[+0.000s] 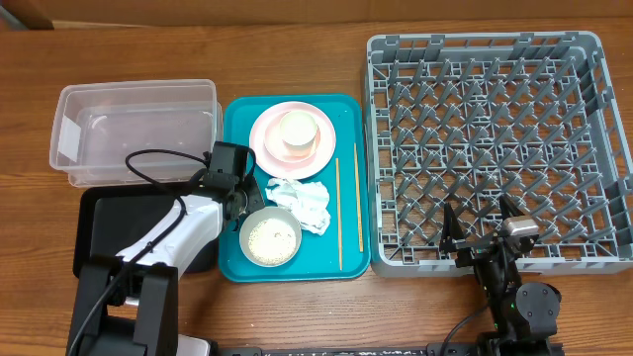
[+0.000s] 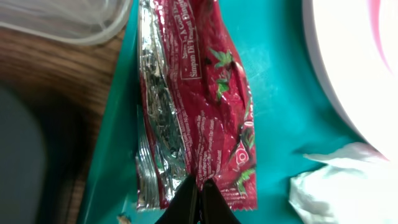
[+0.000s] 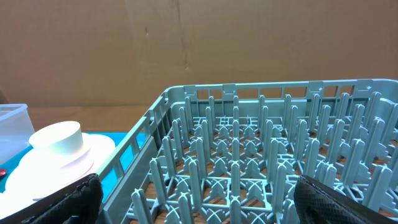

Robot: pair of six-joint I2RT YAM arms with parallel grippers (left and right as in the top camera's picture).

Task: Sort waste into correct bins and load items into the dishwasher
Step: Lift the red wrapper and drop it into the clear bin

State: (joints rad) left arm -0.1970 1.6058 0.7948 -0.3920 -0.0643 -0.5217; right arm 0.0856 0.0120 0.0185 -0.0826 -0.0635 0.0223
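Found the grey dish rack (image 1: 495, 148) filling the right half of the frame. Saw the right gripper (image 1: 483, 225) at its lower edge, fingers spread wide over the grid. Noted the teal tray (image 1: 348, 119) at centre, just beside the rack, carrying a pink plate (image 1: 269, 148) with a pale cup (image 1: 298, 133) on it, a crumpled white napkin (image 1: 305, 203), a bowl (image 1: 244, 232) of whitish grains (image 1: 271, 240), and two chopsticks (image 1: 339, 213) lying lengthwise along its right side. Spotted the clear tub (image 1: 134, 129) at upper left, with the black tray (image 1: 99, 227) below it. Caught the left gripper (image 1: 245, 186) poised over the teal tray's left edge, between plate and bowl, fingertips hidden.
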